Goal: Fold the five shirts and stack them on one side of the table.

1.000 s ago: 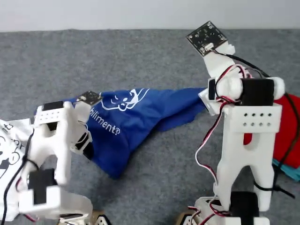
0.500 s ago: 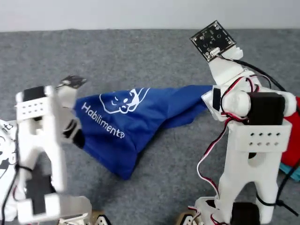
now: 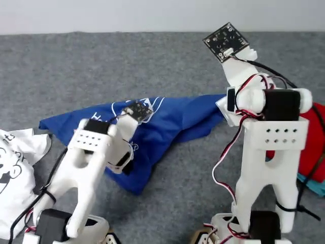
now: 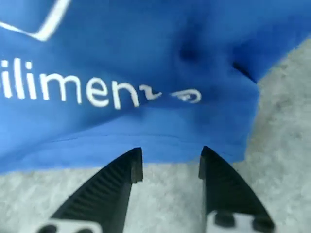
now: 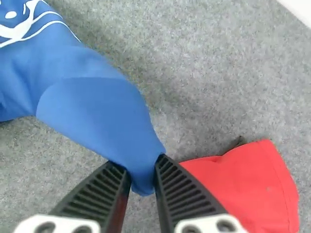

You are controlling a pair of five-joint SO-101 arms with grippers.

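A blue shirt (image 3: 167, 122) with white print lies spread across the middle of the grey table. My left gripper (image 4: 170, 158) stands open just short of the shirt's near hem (image 4: 146, 141), with only bare table between its fingers. The left arm (image 3: 109, 147) hangs over the shirt's front part. My right gripper (image 5: 141, 177) is shut on a bunched corner of the blue shirt (image 5: 97, 107), at the shirt's right end by the right arm (image 3: 228, 107). A red shirt (image 5: 243, 184) lies right beside that gripper.
A white printed shirt (image 3: 15, 168) lies at the front left edge. The red shirt (image 3: 315, 137) sits at the right edge over a teal cloth (image 3: 312, 184), partly behind the right arm. Bare grey table (image 3: 127, 61) stretches along the back.
The left arm moved away from the shirt's left edge, which now lies flat, and swung right over the shirt's front hem with its gripper open. The right arm barely moved.
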